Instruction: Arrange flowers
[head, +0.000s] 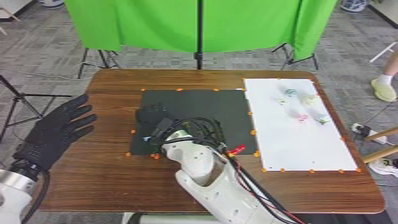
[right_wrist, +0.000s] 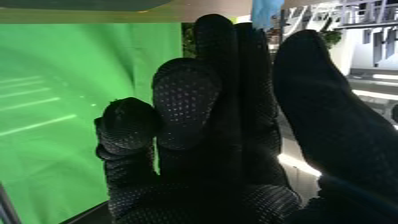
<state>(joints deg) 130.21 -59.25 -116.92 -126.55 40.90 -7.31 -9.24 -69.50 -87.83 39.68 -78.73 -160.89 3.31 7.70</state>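
My left hand (head: 64, 127) is open at the table's left edge, fingers spread. Over the dark mat (head: 209, 102), my right hand (head: 155, 116) is at the mat's left half. In the right wrist view, two fingers of my right hand (right_wrist: 218, 115) are bent and the others are straight, with the thumb apart from them. A light-blue thing (right_wrist: 265, 12) shows just past the straight fingertips; contact cannot be told. Small flowers lie on the white board: a blue one (head: 290, 92), a pink one (head: 302, 118) and several pale ones (head: 309, 99).
Orange clips line the edges of the mat and the white board (head: 306, 150). A red thing (head: 236, 149) is beside my right forearm, near the mat's lower right corner. Beyond the brown table (head: 115, 182) hangs a green cloth (head: 151, 25) on stands.
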